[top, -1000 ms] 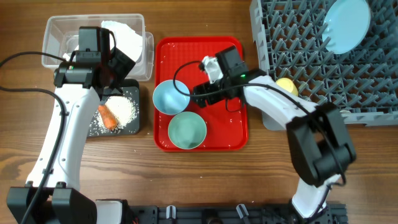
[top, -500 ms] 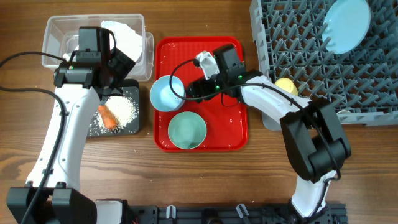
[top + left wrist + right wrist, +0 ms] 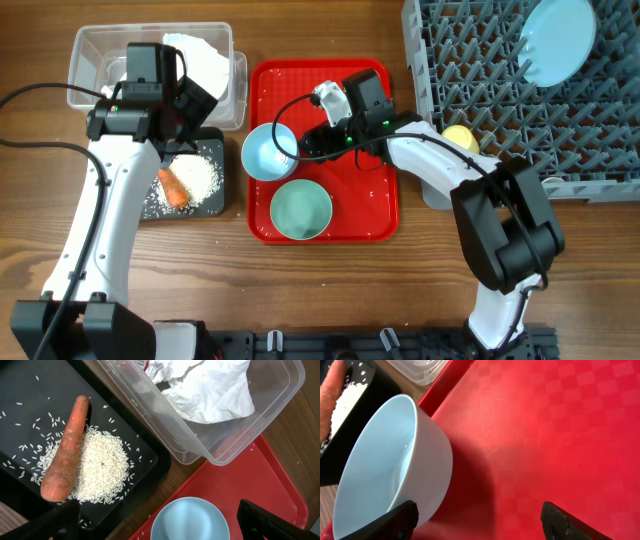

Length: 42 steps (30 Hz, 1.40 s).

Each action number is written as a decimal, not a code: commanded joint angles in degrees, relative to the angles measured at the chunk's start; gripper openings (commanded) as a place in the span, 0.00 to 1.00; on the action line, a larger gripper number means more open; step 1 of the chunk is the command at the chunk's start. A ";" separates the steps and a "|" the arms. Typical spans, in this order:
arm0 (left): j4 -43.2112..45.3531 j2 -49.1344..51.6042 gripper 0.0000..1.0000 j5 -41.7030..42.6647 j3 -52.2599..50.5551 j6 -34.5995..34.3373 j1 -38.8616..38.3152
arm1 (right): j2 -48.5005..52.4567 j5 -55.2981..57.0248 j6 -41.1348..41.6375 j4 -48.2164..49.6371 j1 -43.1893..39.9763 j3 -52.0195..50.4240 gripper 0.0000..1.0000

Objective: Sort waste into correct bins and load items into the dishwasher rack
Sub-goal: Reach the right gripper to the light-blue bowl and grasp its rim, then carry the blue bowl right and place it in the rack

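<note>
Right gripper (image 3: 477, 512) spread wide over flat red serving tray (image 3: 545, 420), one finger just beside the wall of round light-blue bowl (image 3: 380, 460) at the tray's left edge, round pale-green bowl (image 3: 301, 209) next to it, left gripper (image 3: 157, 512) wide and empty.

carrot (image 3: 65, 455) on rice (image 3: 102, 467), plate (image 3: 556, 38) in rack (image 3: 470, 70)

brown wood bench (image 3: 600, 280), grain running left-right, plank seams visible. even soft light, faint shadows. black rail (image 3: 300, 343) along near edge.
</note>
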 commanded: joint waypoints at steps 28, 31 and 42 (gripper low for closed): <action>0.11 0.48 1.00 -0.13 -0.26 -0.57 0.11 | 4.92 14.43 -2.29 -0.68 3.30 1.81 0.44; 0.11 0.48 1.00 -0.13 -0.26 -0.55 0.11 | 4.09 17.22 0.66 -0.85 2.71 1.81 0.14; 0.11 0.48 1.00 -0.13 -0.26 -0.57 0.11 | -6.40 20.59 0.79 -3.69 -1.60 1.81 0.04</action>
